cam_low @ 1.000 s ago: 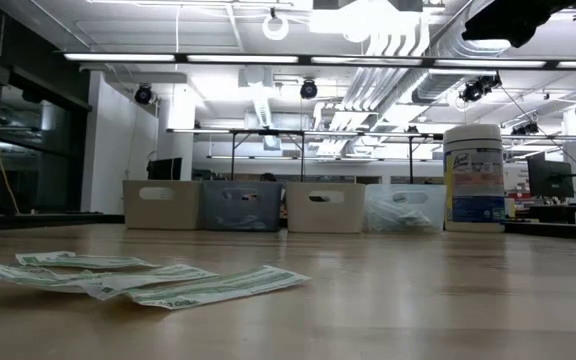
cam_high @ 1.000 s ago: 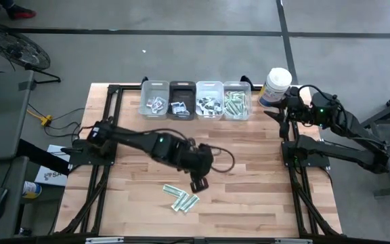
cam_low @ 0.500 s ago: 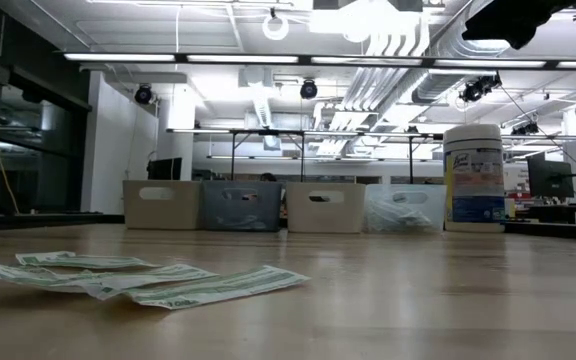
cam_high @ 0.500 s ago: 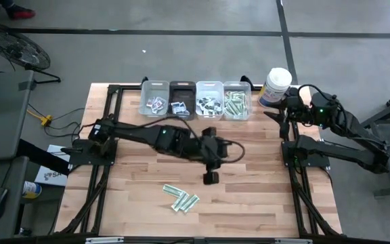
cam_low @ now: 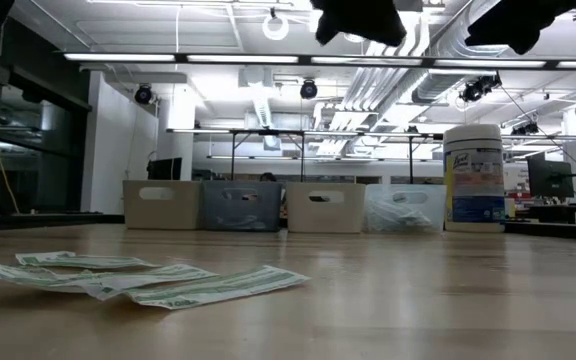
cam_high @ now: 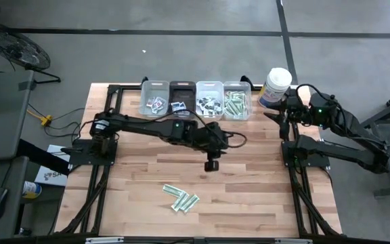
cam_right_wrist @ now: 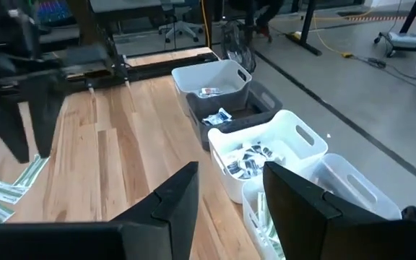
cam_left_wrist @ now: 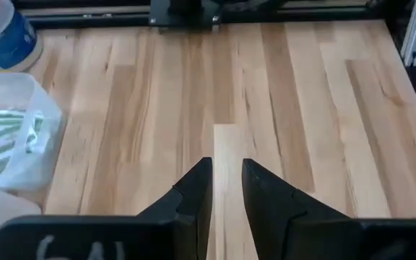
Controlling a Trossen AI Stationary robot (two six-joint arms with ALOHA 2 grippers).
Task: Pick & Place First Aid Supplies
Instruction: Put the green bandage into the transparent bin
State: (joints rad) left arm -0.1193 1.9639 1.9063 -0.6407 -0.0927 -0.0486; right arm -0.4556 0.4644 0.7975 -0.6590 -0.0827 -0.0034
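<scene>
Seen from above, a pale butcher-block wooden table (cam_high: 249, 196) fills the centre of the frame, edged by a black metal frame. The left gripper (cam_high: 211, 165), carried on a dark arm stretched from the table's left side toward the middle, hangs over bare wood just above centre; its own wrist view shows the two dark fingers (cam_left_wrist: 196, 189) parted by only a narrow gap, with nothing visible between them. Below it, in the lower centre of the frame, lies a small cluster of narrow green-and-white paper packets (cam_high: 180, 197) — flat on the wood, some overlapping, well apart from the gripper. In the low view the same packets (cam_low: 148, 279) spread across the lower left. Along the table's upper edge stands a row of four small rectangular plastic bins (cam_high: 195, 99) — a pale one, a dark one, a white one and a clear one — each holding packets; the rightmost holds green-and-white strips, the others squarish white packets with dark marks. Just right of the row stands a tall white round canister with a blue label (cam_high: 277, 84). The right gripper (cam_high: 282, 112) waits at the upper right, beside the canister, its fingers (cam_right_wrist: 175, 198) moderately spread and empty.
</scene>
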